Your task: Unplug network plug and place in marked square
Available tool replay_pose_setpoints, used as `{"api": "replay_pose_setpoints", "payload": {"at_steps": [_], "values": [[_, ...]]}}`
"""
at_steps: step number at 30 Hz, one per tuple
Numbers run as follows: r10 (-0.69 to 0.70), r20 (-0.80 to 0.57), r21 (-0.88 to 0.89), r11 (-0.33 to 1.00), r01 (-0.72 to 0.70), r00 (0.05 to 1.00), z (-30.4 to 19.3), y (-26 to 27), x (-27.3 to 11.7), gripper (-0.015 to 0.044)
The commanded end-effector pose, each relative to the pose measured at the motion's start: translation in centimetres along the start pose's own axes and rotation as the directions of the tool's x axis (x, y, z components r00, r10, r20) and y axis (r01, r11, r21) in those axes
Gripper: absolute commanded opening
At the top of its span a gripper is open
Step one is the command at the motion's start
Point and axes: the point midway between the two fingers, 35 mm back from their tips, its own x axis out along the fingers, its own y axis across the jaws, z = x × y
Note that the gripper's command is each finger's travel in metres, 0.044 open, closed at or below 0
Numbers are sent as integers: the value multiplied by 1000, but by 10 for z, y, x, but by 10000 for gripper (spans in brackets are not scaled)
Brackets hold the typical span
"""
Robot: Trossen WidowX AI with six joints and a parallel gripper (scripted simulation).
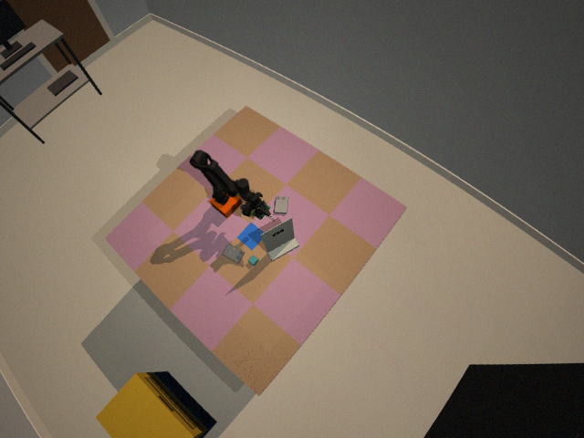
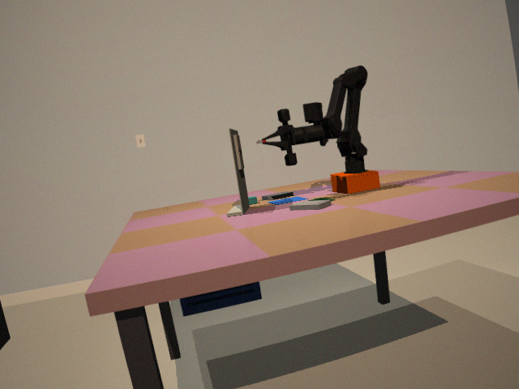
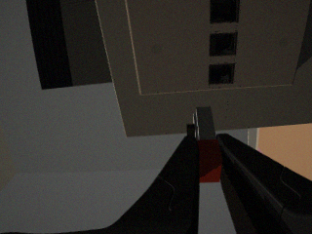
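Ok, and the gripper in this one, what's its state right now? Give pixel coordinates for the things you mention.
Gripper (image 1: 271,218) (image 2: 262,141) (image 3: 205,144): closed on the red and grey plug (image 2: 258,142) (image 3: 210,155), held up off the table, clear of the upright panel (image 1: 281,235) (image 2: 238,171) (image 3: 171,114).
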Motion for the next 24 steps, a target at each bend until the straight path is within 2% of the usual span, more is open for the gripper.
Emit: {"api": "replay_pose_setpoints", "payload": {"at_steps": [1,24], "values": [[9,5,3,1000,-9,1000,0,9,-1,0],[-4,9,-5,1000,4,1000,5,31,-16,0]]}}
